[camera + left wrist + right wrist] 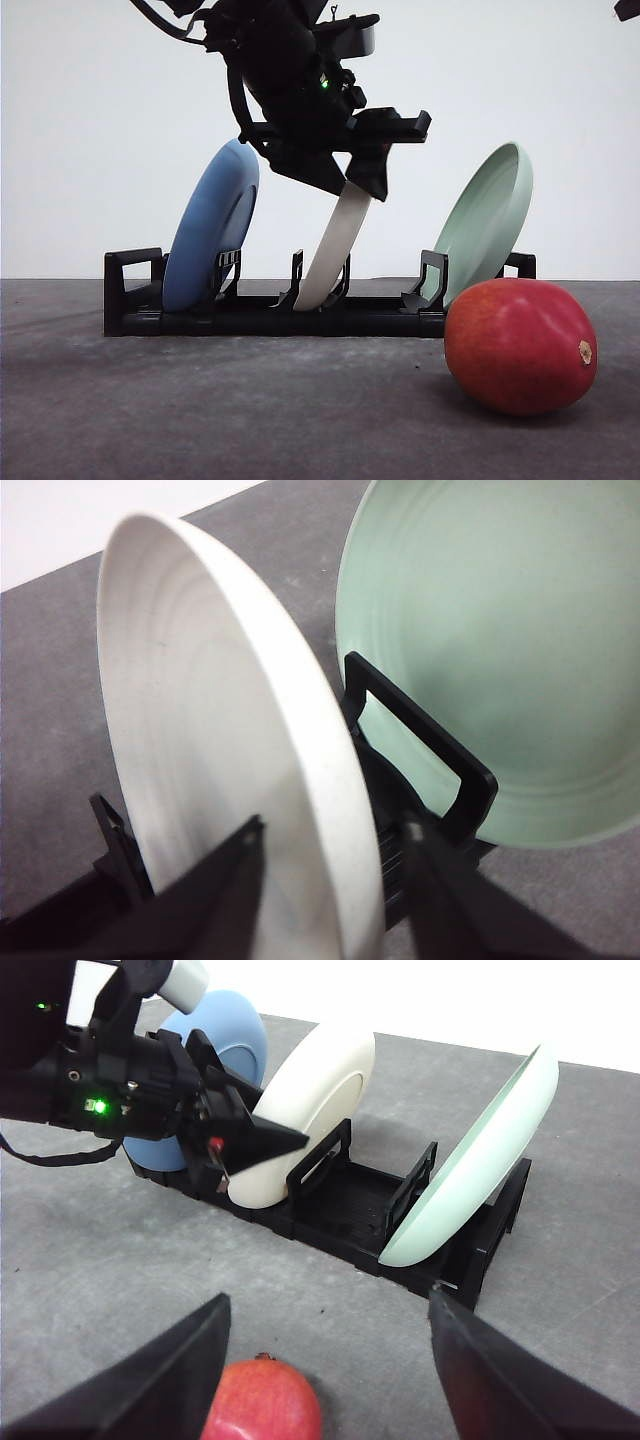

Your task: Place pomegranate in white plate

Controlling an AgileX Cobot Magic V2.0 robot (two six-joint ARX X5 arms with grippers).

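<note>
Right gripper (325, 1380) spread wide, hovering well above the level of the pomegranate (520, 345): one smooth, roundish red fruit on the rough grey tabletop (200, 410) near its front right edge. Behind, one black plastic rack (270, 305) holds three tilted plates: blue (210, 225), white plate (335, 245), pale green (485, 220). Left gripper (335, 880) straddles the matte white plate's rim, fingers either side.

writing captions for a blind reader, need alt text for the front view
The left gripper straddles the rim of the white plate, which stands in a black rack between a blue plate and a green plate. A pomegranate lies on the grey table at front right.
</note>
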